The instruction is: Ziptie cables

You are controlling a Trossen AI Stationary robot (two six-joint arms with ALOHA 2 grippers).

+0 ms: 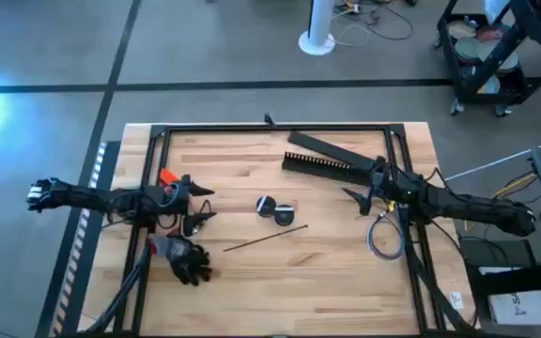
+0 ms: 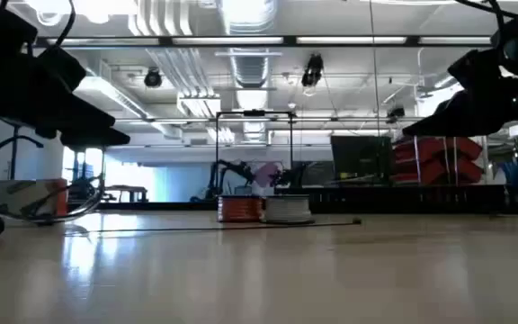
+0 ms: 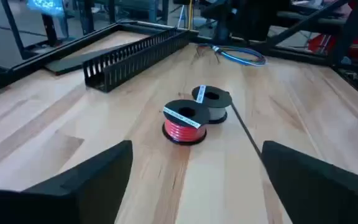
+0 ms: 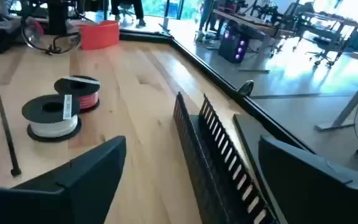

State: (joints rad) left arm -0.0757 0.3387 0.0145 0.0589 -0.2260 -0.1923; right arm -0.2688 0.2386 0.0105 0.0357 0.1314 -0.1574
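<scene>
Two dark arms reach in over the wooden table [image 1: 252, 272] from opposite sides. The left gripper [image 1: 203, 205] hovers at the left part of the table with its fingers spread wide and nothing between them; its wrist view shows both dark fingers [image 3: 98, 177] far apart, facing two small wire spools [image 3: 194, 115]. The right gripper [image 1: 357, 201] hangs near the right side, also spread wide and empty, just beside the comb-toothed duct [image 1: 319, 165], which lies next to a flat black bar [image 1: 332, 147] toward the far edge. The ziptie [image 1: 266, 238] lies flat near the table's middle, slightly slanted, just on the near side of the spools and apart from both grippers. The grey cable coil [image 1: 384, 238] rests at the right side of the table, close under the right arm. Thinner black wire loops [image 1: 120, 211] sit by the left arm, near an orange object [image 1: 168, 176] and a dark glove-like bundle [image 1: 184, 257]
</scene>
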